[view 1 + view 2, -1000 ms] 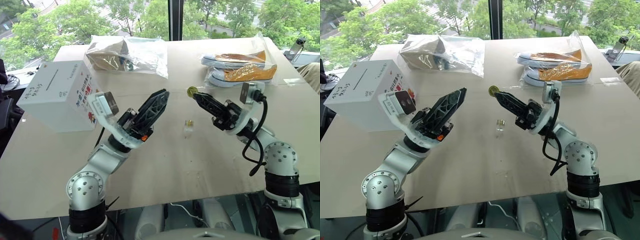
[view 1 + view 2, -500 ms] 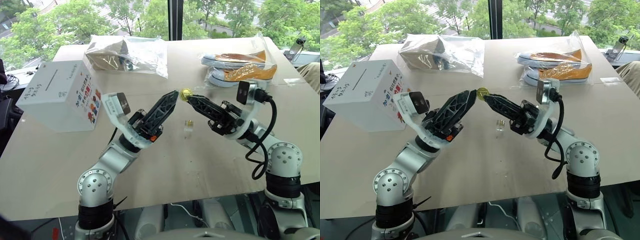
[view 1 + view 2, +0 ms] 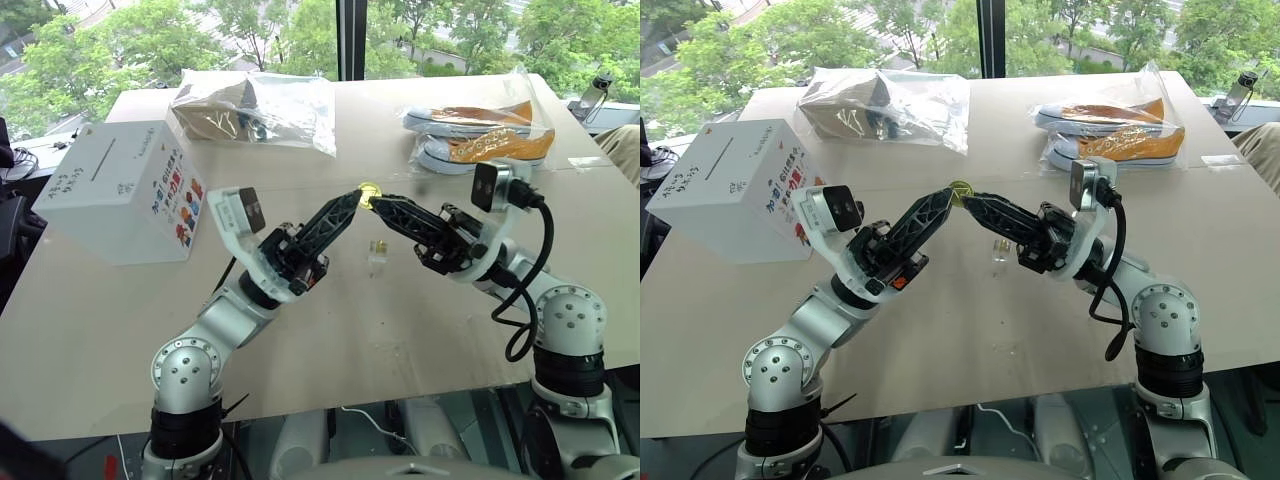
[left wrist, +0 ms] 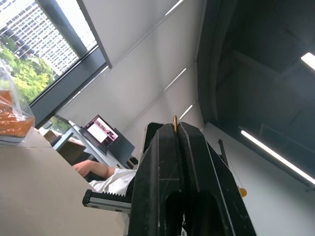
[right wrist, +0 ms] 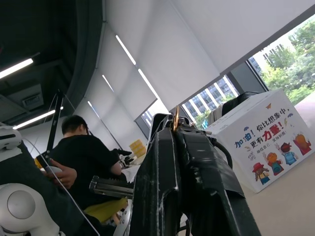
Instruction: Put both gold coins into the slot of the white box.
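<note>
left gripper (image 3: 948,197), right gripper (image 3: 970,199), both pinching gold coin (image 3: 960,189)

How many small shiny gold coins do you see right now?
1: one gold coin pinched between both grippers' meeting tips above the table.

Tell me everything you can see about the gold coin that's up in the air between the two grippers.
The gold coin is a small, shiny, gold-coloured disc that looks metallic. It is held above the table, on edge, pinched at the tips where the left gripper and right gripper meet, both shut on it. In the wrist views only its thin rim pokes out past the black fingertips. It is well off to the right of the white box.
</note>
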Action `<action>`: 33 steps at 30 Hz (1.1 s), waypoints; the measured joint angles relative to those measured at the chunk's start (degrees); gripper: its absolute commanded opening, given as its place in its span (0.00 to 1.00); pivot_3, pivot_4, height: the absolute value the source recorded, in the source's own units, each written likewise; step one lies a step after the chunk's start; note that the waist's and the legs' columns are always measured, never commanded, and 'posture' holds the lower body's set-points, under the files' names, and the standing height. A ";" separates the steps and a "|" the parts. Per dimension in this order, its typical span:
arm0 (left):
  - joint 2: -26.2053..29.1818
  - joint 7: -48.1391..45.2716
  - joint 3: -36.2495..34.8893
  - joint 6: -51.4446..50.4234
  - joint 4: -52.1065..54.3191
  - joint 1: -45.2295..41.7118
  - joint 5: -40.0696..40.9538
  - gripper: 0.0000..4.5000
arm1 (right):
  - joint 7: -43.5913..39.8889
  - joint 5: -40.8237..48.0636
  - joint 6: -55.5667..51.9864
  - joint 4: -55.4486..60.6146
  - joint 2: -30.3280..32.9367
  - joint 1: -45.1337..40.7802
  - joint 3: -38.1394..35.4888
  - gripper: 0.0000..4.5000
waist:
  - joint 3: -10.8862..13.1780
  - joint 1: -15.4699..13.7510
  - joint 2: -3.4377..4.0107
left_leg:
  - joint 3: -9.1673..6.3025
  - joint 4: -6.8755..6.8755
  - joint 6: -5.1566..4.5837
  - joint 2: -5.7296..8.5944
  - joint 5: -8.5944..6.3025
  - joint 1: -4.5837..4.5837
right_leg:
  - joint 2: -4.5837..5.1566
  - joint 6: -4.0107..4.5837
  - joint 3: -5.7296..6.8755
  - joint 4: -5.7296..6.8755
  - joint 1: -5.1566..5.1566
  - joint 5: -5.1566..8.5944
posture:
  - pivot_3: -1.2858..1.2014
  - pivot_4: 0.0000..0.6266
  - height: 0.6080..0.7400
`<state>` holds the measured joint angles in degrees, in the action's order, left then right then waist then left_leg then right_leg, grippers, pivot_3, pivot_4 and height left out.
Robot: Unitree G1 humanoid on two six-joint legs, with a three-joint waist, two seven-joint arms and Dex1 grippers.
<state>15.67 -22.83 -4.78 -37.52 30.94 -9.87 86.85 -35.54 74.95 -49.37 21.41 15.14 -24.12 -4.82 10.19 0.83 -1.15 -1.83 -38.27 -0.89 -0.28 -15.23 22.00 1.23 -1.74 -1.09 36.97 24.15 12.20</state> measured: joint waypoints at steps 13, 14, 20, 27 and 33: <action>1.47 0.15 0.87 -0.65 -0.31 -0.02 -0.79 0.00 | -0.13 -0.47 0.23 0.00 0.55 -0.02 0.98 0.31 | 0.00 -0.01 0.00 | 0.00 0.03 -0.04 -0.01 -0.02 0.03 | 0.00 -0.05 0.00 -0.07 0.00 0.03 | 0.52 0.24 1.00; 1.59 0.36 0.75 -0.63 -0.59 -0.10 -1.24 0.00 | -0.04 -0.41 0.11 0.00 0.62 -0.02 1.08 0.42 | 0.00 -0.01 0.00 | -0.01 0.03 -0.04 -0.01 -0.02 0.03 | 0.00 -0.05 0.01 -0.07 0.01 0.03 | 0.52 0.24 1.00; 6.99 2.90 -1.81 -1.18 -1.61 -2.46 -1.63 0.00 | 0.62 -5.88 3.99 -0.53 0.81 -0.01 0.84 0.98 | 0.00 0.02 0.01 | -0.03 0.03 -0.04 -0.02 -0.02 0.03 | -0.02 -0.10 0.04 -0.08 0.01 0.06 | 0.52 0.24 1.00; 17.83 8.40 -9.88 -0.68 -0.68 -7.16 -5.59 0.00 | -6.24 -17.55 10.49 -3.35 7.77 -0.15 0.74 0.98 | 0.03 -0.07 0.01 | -0.05 0.08 -0.05 -0.02 -0.04 0.10 | -0.01 -0.09 0.07 -0.20 0.04 0.04 | 0.52 0.24 1.00; 28.74 12.60 -12.63 -1.13 -2.47 -12.64 -19.46 0.00 | -13.87 -23.38 15.86 -4.75 7.96 -5.83 3.38 0.98 | 0.15 0.05 0.11 | 0.01 0.22 -0.05 -0.02 -0.04 0.03 | -0.07 -0.08 0.01 -0.19 0.08 0.04 | 0.52 0.24 1.00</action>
<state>44.41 -10.23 -17.41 -38.65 28.47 -22.50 67.40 -49.41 51.57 -33.51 16.66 23.11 -29.95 -1.44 10.34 0.89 -1.04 -1.82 -38.04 -0.94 -0.30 -15.27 22.03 1.16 -1.83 -1.08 36.78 24.22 12.24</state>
